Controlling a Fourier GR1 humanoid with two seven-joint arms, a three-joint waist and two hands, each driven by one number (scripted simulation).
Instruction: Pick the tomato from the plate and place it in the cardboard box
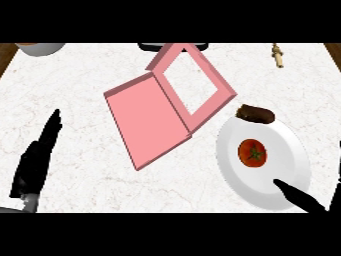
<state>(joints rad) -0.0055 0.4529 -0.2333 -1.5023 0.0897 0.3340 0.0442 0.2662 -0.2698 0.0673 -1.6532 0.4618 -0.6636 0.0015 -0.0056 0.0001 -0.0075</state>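
A view looking steeply down at a white marble tabletop [77, 75] with faint grey and brownish veining. Dark brown wood shows along the left and right edges, beyond the stone.

Near the middle lies a pink box [165, 102], flat and shallow, opened wide. Its smooth, matte tray half stretches toward the lower left, and the lid at the upper right shows the white tabletop through a cut-out window framed in pink. The box sits at an angle to the tabletop's edges. No writing or label can be seen on it.

To the right of the box, just beside its lower corner, is a smooth white round plate [276, 185]. A red tomato [252, 153] with a small green star-shaped stem rests near the middle of the plate. A dark brown, rounded lump of food [255, 114] sits on the plate's upper rim.

The right hand [335, 192], black, comes in at the lower right, fingers straight and spread apart, the thumb tip over the plate's lower edge, below the tomato and not touching it. The left hand [36, 160], also black, shows at the lower left, fingers straight and together, holding nothing.

At the top edge are a partly cut-off grey bowl [41, 48], a dark object [149, 47] and a small tan wooden item [278, 56].
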